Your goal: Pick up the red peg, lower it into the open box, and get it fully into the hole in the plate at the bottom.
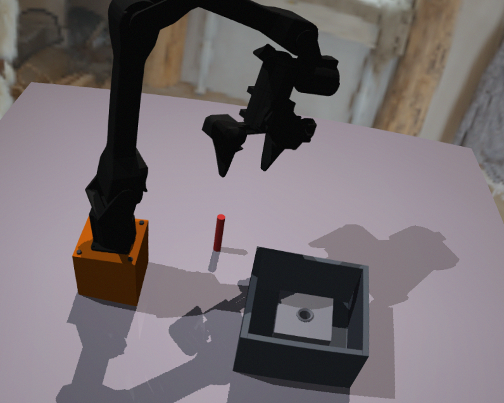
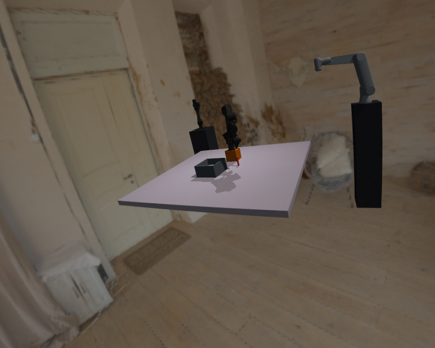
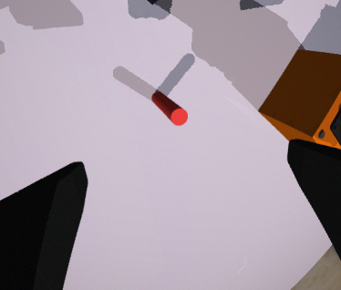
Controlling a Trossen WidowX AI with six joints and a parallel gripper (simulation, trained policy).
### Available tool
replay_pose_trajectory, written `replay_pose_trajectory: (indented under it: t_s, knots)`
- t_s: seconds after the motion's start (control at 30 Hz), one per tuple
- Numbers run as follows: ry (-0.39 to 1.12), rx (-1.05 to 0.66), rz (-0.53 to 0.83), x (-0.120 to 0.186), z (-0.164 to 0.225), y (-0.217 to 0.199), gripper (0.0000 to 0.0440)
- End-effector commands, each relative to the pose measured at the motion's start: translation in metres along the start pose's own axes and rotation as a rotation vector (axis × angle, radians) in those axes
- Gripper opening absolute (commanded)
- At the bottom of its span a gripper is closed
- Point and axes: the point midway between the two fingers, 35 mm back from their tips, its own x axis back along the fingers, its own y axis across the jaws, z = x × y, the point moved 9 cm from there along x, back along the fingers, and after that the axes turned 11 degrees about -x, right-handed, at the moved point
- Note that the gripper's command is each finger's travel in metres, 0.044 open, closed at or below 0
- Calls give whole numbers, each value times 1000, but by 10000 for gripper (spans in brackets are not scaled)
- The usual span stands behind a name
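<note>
The red peg (image 1: 218,233) (image 2: 237,161) (image 3: 169,108) stands upright on the table between the arm's base and the box. My gripper (image 1: 243,173) (image 3: 190,161) is open and empty, its fingers wide apart and pointing down, well above the table and the peg. In the wrist view the peg shows ahead of the fingertips, not between them. The dark open box (image 1: 300,355) (image 2: 205,171) stands on the table. On its floor lies the pale plate (image 1: 292,324) with one round hole (image 1: 304,315), which is empty.
The orange base block (image 1: 106,279) (image 2: 233,154) (image 3: 309,92) of my arm stands left of the peg in the top view. The table (image 1: 431,188) (image 2: 167,197) carries all of these. In the exterior view, a grey arm (image 2: 363,73) stands on a black pedestal (image 2: 366,154) off the table.
</note>
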Motion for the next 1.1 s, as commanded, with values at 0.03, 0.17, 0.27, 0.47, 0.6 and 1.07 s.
replay_pose_trajectory:
  t_s: [0.03, 0.17, 0.27, 0.47, 0.6, 1.07]
  knots:
    - [-42, 16, 70, -14, 14, -10, 440]
    - [-66, 37, 106, -27, 21, -13, 440]
    - [-80, 53, 126, -38, 24, -15, 440]
    - [-104, 86, 142, -61, 26, -15, 440]
    - [-115, 104, 137, -77, 27, -13, 440]
    - [-154, 129, 58, -138, 25, -5, 440]
